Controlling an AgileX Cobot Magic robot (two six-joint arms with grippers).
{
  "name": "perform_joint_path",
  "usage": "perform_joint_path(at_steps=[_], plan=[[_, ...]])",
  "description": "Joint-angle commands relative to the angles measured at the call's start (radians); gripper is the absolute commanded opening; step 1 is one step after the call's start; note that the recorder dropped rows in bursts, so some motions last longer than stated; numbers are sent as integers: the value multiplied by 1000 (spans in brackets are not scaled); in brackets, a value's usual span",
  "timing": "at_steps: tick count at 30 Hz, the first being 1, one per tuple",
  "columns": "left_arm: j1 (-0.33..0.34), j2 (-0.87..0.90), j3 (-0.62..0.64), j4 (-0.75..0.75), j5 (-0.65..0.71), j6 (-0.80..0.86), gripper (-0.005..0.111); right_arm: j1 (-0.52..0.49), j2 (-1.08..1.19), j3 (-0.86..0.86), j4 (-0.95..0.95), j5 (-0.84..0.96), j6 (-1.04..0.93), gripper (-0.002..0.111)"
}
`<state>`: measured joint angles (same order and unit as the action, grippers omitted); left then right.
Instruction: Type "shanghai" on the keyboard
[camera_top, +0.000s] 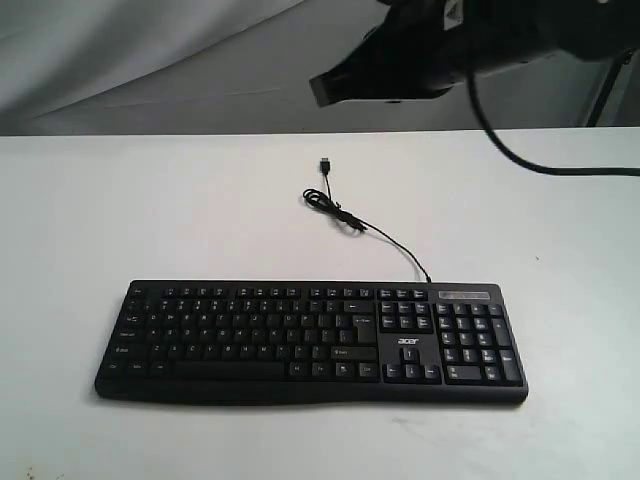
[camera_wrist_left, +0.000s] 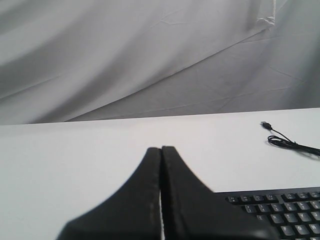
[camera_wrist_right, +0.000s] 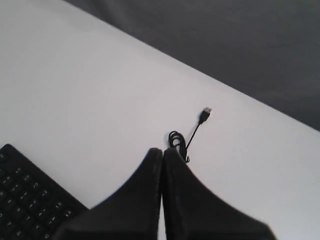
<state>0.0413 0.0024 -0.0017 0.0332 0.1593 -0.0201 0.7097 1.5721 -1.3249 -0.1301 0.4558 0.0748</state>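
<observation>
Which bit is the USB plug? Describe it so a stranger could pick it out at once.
On the white table lies a wide black acer keyboard. A thin black cable leaves its back edge near the number pad and runs through a small coil. The USB plug is the small dark stub at the cable's free end, lying alone, plugged into nothing.

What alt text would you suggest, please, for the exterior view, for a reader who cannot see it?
A wide black keyboard lies flat on a white table, number pad on the right. Its thin cable curls away to a loose USB plug. A dark, blurred robot arm hangs above the far edge.
</observation>
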Motion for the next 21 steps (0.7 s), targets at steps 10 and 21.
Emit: perform_joint_path(at_steps=[10, 21], plan=[[-6, -2, 2, 0, -6, -3, 0, -318, -400, 406, -36, -171, 68, 0], [-6, -2, 2, 0, -6, -3, 0, -732, -974, 905, -18, -299, 84, 0]])
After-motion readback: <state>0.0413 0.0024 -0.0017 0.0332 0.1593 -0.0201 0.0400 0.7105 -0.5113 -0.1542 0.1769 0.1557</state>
